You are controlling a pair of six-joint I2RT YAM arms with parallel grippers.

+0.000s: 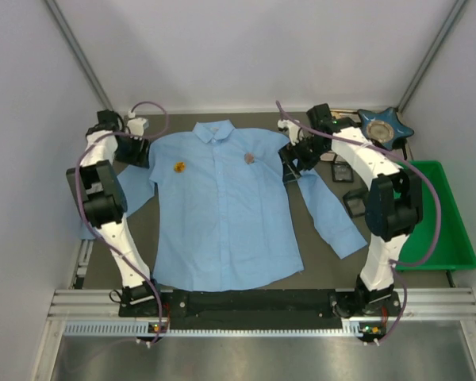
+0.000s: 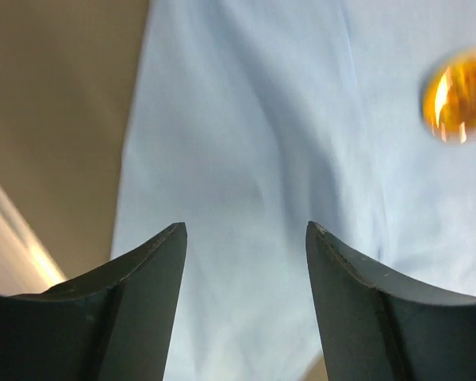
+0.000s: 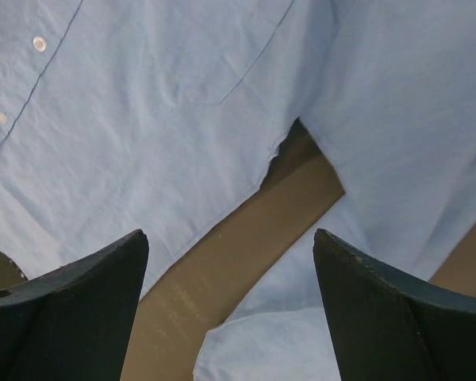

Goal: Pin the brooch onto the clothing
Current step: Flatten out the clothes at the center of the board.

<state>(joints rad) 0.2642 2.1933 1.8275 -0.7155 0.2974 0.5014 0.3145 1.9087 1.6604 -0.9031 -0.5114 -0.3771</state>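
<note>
two spread, empty items, left claw (image 2: 246,230) and right claw (image 3: 230,236), above the shirt (image 1: 222,222); we should lift clear without snagging cloth beside the orange brooch (image 2: 458,95).

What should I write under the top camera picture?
Blue shirt spread flat between two robot arms, orange brooch on its chest.

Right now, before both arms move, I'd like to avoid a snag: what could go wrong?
The left jaws stand open over bare shirt, with the orange brooch off to one side; closing here would likely pinch only cloth and bunch it.
The right jaws stand open over the gap between body and sleeve; descending could catch the sleeve and drag the shirt.
</note>
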